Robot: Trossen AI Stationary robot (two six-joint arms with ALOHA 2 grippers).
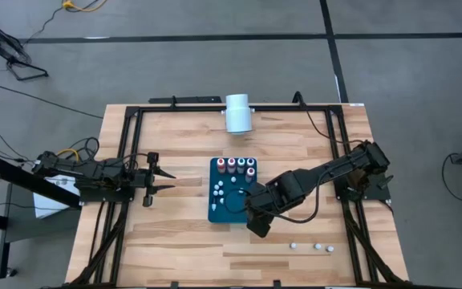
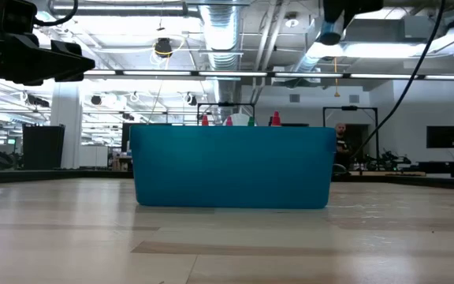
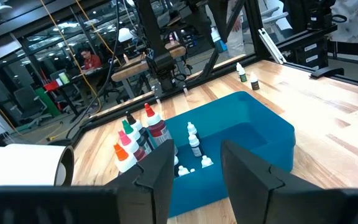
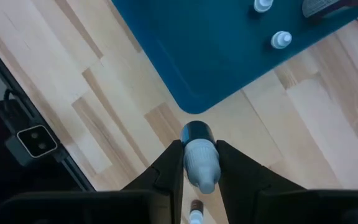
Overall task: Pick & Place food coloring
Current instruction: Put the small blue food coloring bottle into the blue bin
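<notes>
The food coloring bottles stand in a teal tray [image 1: 231, 210]. Taller ones with red, pink, orange, green and black caps [image 1: 237, 165] line its far side, and tiny whitish ones [image 1: 219, 191] lie at its left. The left wrist view shows them too [image 3: 143, 134]. My right gripper [image 1: 257, 223] hovers at the tray's near right corner, shut on one small bottle [image 4: 200, 158] with a dark body and a pale cap. My left gripper [image 1: 165, 178] waits open to the left of the tray, pointing at it. My right gripper pinches the small bottle's pale ribbed cap [image 4: 201, 163] between its two fingers, coming from above and pointing down. The dark body [image 4: 197, 132] sticks out below the fingertips, over bare wood beside the tray's corner [image 4: 191, 102]. The bottle's bottom is well clear of the table.
Three tiny bottles [image 1: 318, 246] lie on the wood near the table's near right edge. A large white cylinder [image 1: 237, 112] lies at the far edge. Black frame rails [image 1: 123, 160] run along both sides. The low view shows the tray's near wall [image 2: 231, 166].
</notes>
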